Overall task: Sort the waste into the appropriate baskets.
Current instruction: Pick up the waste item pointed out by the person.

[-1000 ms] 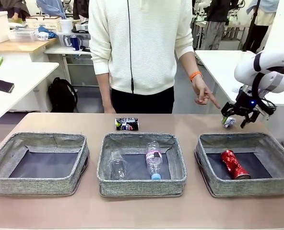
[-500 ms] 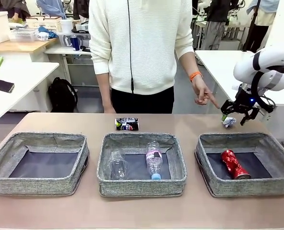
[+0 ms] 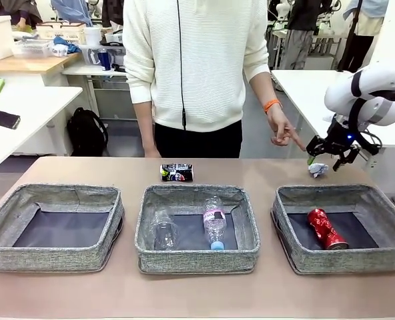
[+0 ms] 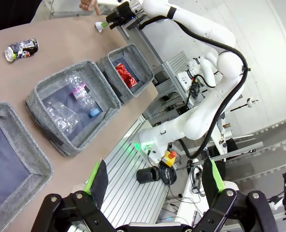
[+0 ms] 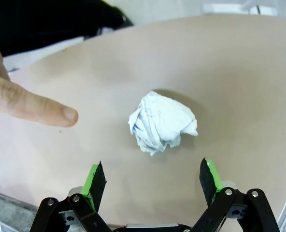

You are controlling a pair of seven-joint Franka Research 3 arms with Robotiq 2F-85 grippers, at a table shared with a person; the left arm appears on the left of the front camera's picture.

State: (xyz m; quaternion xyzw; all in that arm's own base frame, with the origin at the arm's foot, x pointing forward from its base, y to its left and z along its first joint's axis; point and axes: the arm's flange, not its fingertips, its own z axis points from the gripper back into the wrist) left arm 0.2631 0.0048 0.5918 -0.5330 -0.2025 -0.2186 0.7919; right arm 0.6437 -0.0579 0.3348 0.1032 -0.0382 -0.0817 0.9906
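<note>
Three baskets stand in a row along the near side of the table (image 3: 197,297). The left basket (image 3: 51,259) shows its bare dark floor. The middle basket (image 3: 197,260) holds a cup (image 3: 163,230) lying beside a bottle (image 3: 214,223), whose blue cap points toward the robot. The right basket (image 3: 344,261) holds a red can (image 3: 327,229) lying at a slant on its floor. The left claw (image 4: 155,179) hangs high over the scene and looks down on the baskets at an angle, its jaws released wide and gripping nothing. Just beyond the far rim of the middle basket, and apart from it, the dark can (image 3: 176,173) lies on its side on the bare table. Farther to the right, past the far left corner of the right basket, the paper ball (image 3: 317,169) rests on the table. The right claw (image 3: 323,162) hovers just above the ball with its jaws spread wide. Its green pads stand to either side of the ball and clear of it, so the ball is not gripped. A person's hand (image 3: 281,130), with an orange band (image 3: 271,105) at the wrist, points an index finger (image 5: 34,106) at the ball, the fingertip near it but not touching. The person (image 3: 194,67), in a white sweater, stands at the far edge behind the middle basket.
</note>
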